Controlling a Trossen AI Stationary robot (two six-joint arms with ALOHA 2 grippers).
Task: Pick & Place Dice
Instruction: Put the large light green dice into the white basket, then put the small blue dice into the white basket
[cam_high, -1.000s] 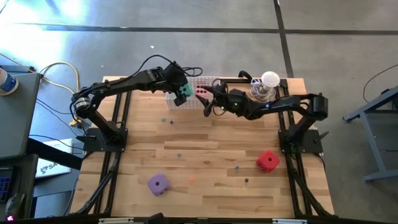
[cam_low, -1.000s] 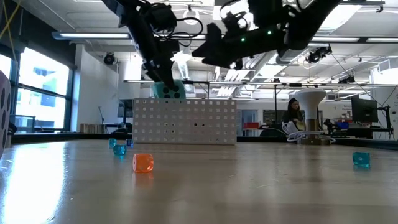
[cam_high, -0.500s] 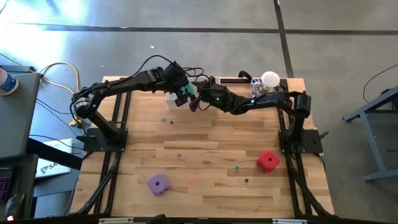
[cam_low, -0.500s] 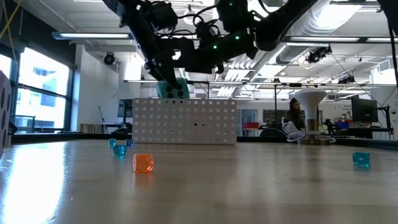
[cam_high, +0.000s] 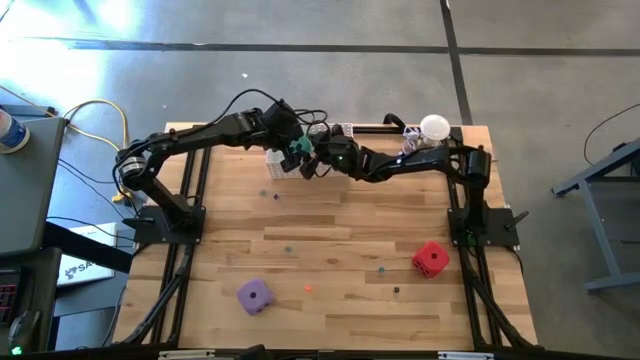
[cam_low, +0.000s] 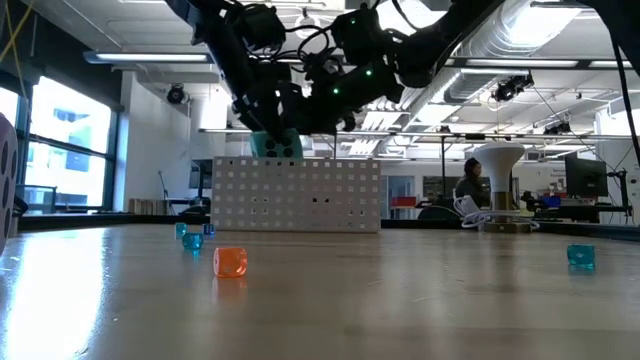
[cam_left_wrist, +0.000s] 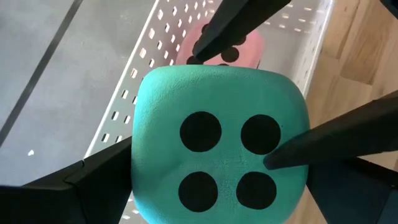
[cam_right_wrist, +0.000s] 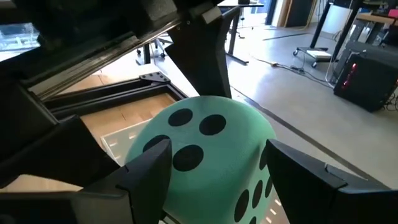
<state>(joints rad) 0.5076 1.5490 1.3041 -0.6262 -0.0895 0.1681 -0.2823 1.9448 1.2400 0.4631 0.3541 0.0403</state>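
Observation:
The green die (cam_high: 297, 148) hangs over the white perforated basket (cam_low: 297, 195) at the table's far edge, with my left gripper (cam_high: 292, 150) holding it. My right gripper (cam_high: 311, 160) reaches in nearly level from the right. It is open, with one finger (cam_right_wrist: 149, 168) on each side of the green die (cam_right_wrist: 211, 143). The pink die (cam_left_wrist: 245, 46) lies in the basket, below the green one. On the table's near half, the red die (cam_high: 430, 258) rests at the right and the purple die (cam_high: 254, 295) at the left. My left gripper pinches the green die by two opposite sides (cam_left_wrist: 138, 186) between its two fingers, slanting down from the table's left. The die is lifted clear above the basket, its four-pip face (cam_left_wrist: 227, 158) toward the wrist camera. My right gripper: I cannot tell whether its fingertips (cam_left_wrist: 273, 160) touch the die.
Tiny coloured dice lie scattered on the wood: an orange one (cam_low: 230, 262) and blue ones (cam_low: 193, 238) (cam_low: 581, 256). A white lamp-like object (cam_high: 432, 132) stands at the far right corner. Both arms crowd the space over the basket.
My right gripper has travelled along the far edge toward the table's left and slightly down, up to the green die, tipping further down from level. Its finger gap is unchanged. My left gripper has held the die still over the basket.

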